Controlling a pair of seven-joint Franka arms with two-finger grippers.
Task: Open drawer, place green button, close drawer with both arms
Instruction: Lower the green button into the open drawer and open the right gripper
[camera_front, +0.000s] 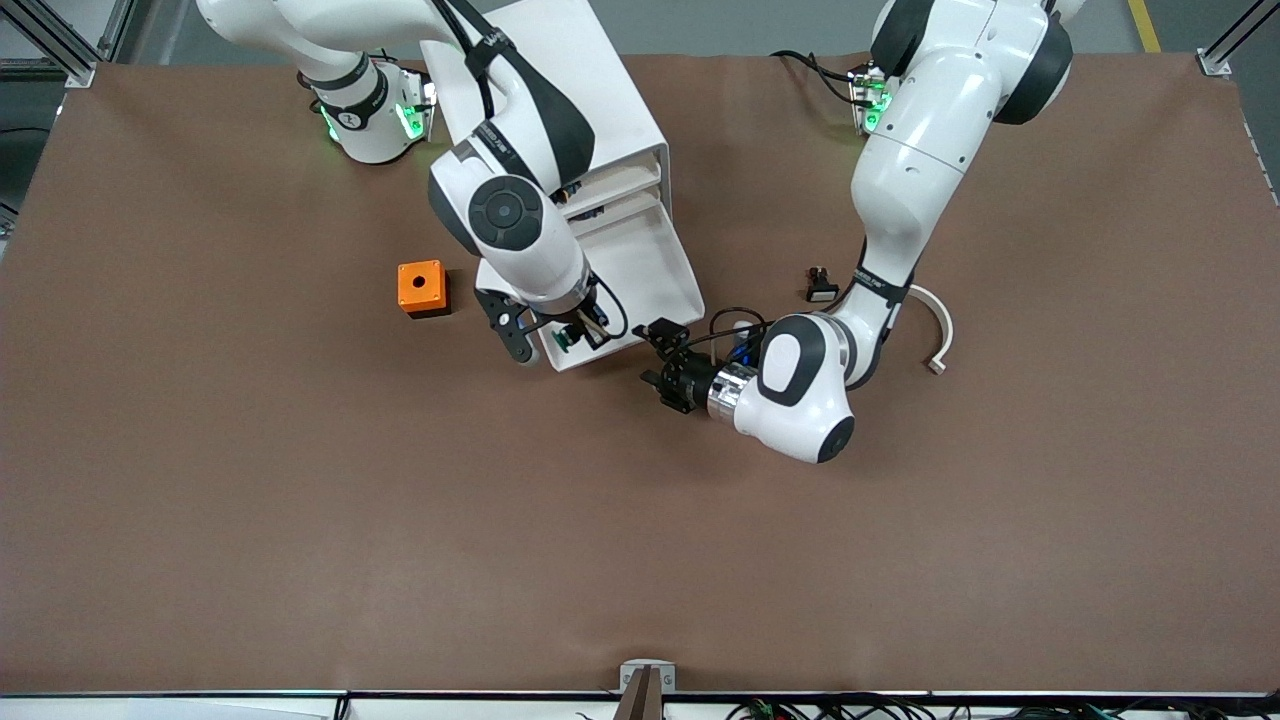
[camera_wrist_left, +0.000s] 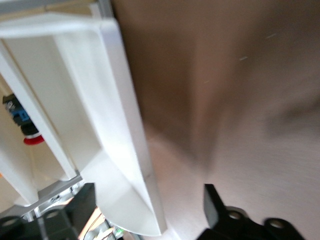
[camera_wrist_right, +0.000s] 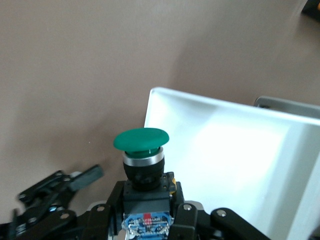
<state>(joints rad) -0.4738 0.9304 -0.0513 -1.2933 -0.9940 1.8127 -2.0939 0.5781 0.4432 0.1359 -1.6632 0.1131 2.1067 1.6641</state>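
Right wrist view: button (camera_wrist_right: 142, 150) between fingers (camera_wrist_right: 187, 212).

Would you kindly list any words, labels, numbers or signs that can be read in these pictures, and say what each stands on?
No text reads clearly.
Label on the button held in the right claw: several printed lines, too blurred to read.
Black band on the right arm over the cabinet: white lettering, too small to read.
Black band on the left arm: white lettering, too small to read.

High front overview; close wrist views sharing drawer (camera_front: 640, 275).
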